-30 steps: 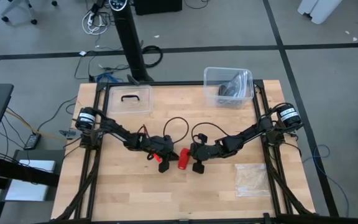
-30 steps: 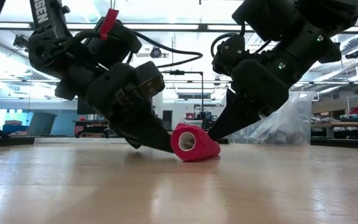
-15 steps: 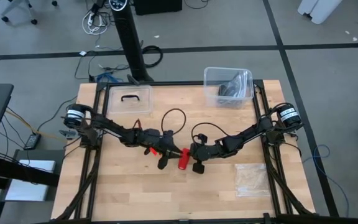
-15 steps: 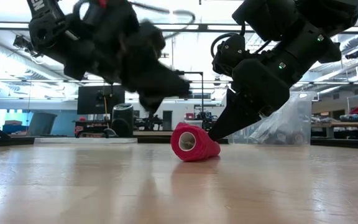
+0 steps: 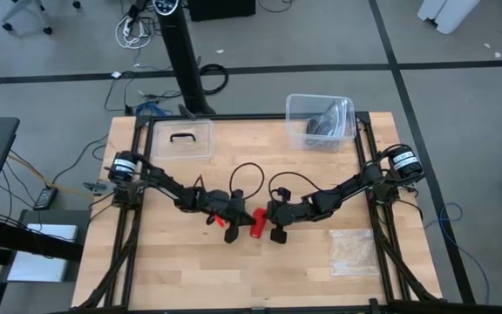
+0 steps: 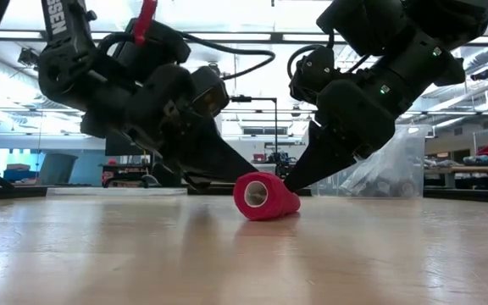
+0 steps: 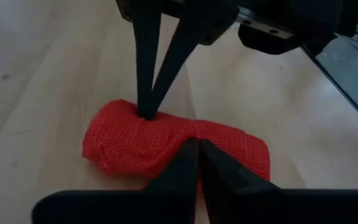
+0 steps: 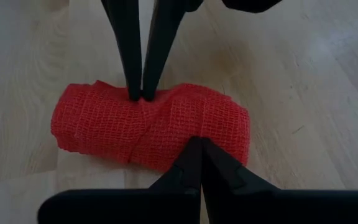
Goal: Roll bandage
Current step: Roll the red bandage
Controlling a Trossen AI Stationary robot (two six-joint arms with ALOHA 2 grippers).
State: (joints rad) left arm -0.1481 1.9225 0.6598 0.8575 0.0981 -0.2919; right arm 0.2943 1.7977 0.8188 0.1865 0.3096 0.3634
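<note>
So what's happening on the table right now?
Both arms are working the red bandage, which lies rolled up mid-table. The left end effector and the right end effector each press shut tips into the roll from opposite sides, pinching its fabric. A plastic bin sits at the far edge.

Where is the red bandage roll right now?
From above, the bandage lies near the middle of the table, pinched between the left gripper on one side and the right gripper on the other.
</note>
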